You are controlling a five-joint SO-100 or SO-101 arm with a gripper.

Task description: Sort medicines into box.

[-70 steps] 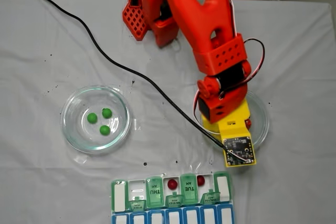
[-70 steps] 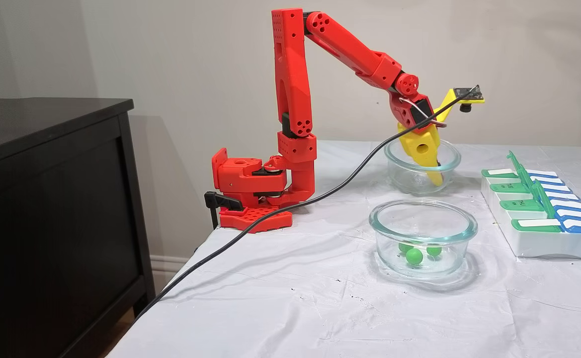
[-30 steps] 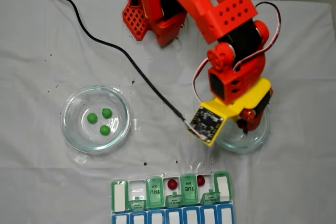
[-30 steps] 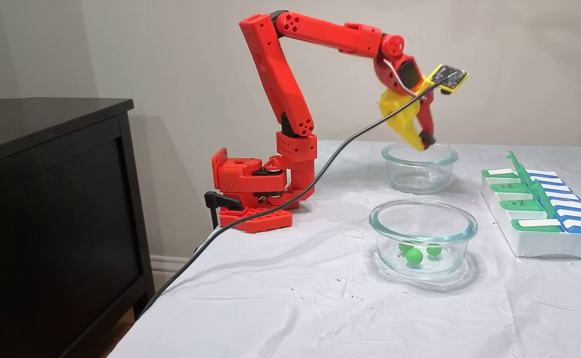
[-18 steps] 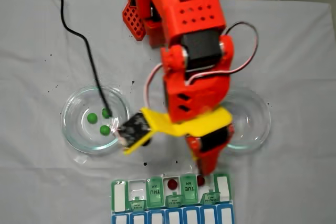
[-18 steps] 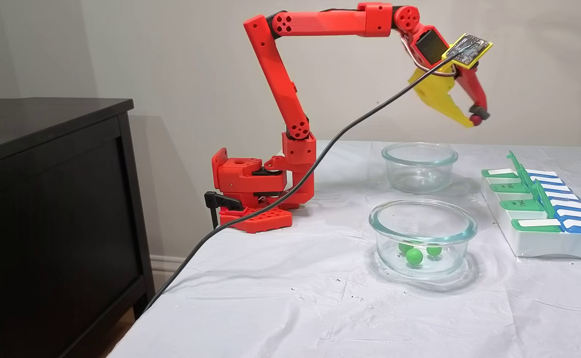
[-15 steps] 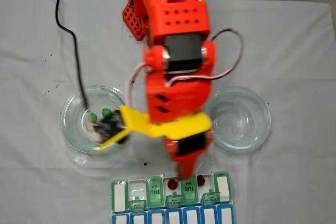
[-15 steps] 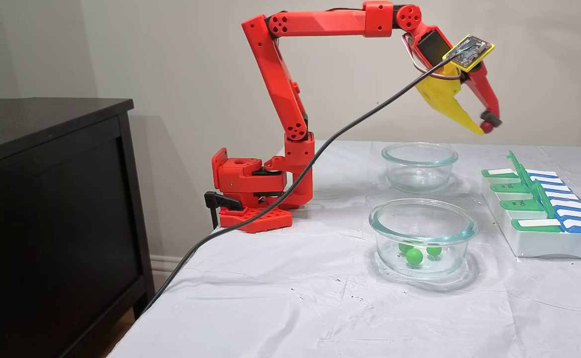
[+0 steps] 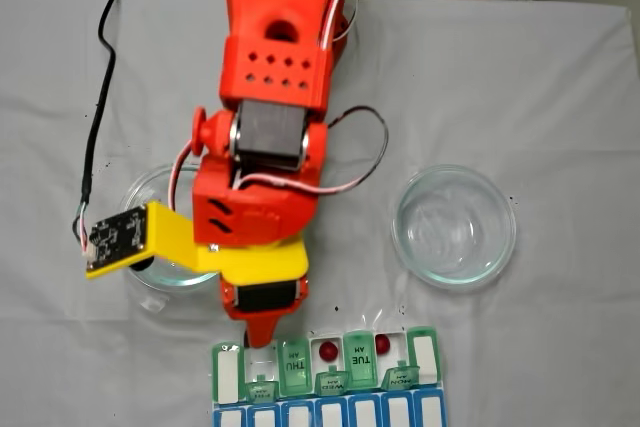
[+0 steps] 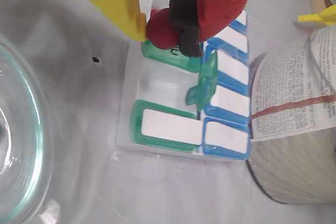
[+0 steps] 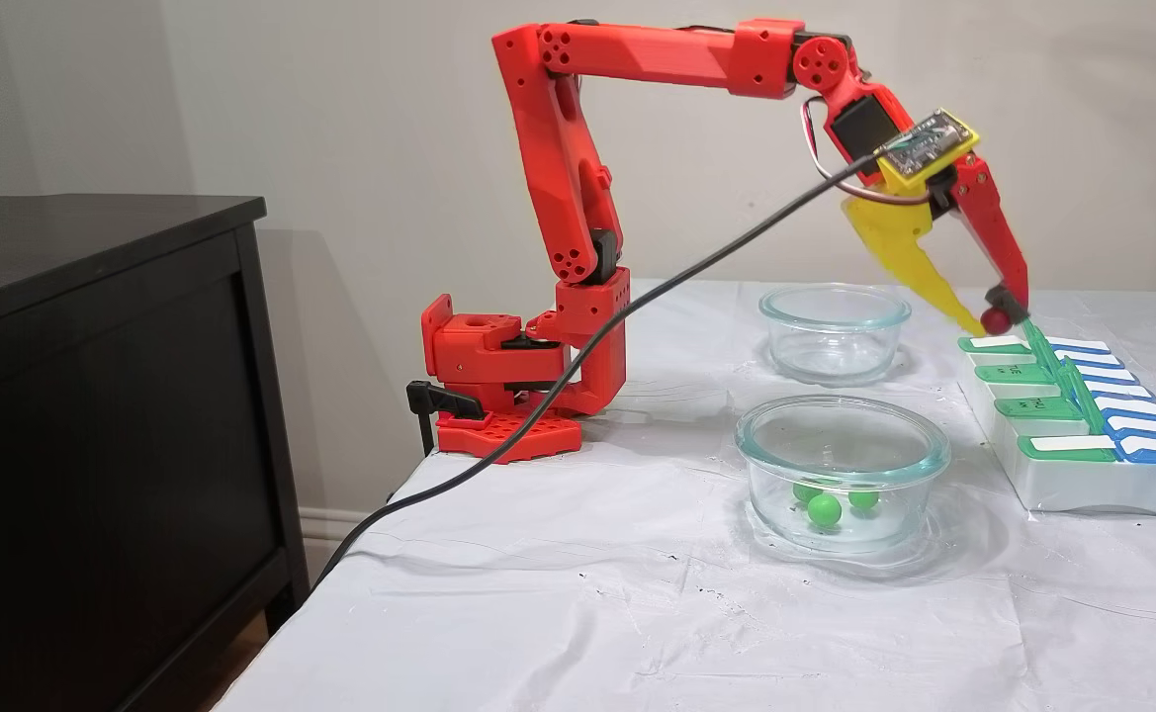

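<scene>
My gripper is shut on a dark red medicine, pinched between the yellow finger and the red finger's black pad. It hangs just above the box, a pill organizer with green and blue lids. In the overhead fixed view the gripper points at an open compartment near the left end of the box. Two more red medicines lie in open compartments further right. Three green medicines rest in the nearer glass dish.
The farther glass dish holds nothing. A black cable runs from the wrist camera down across the table's left edge. In the wrist view a round container wrapped in printed paper stands beside the box. A dark cabinet stands left of the table.
The arm lifted the red medicine out of the farther dish, swung across to the box and lowered until the ball hangs just above the compartments.
</scene>
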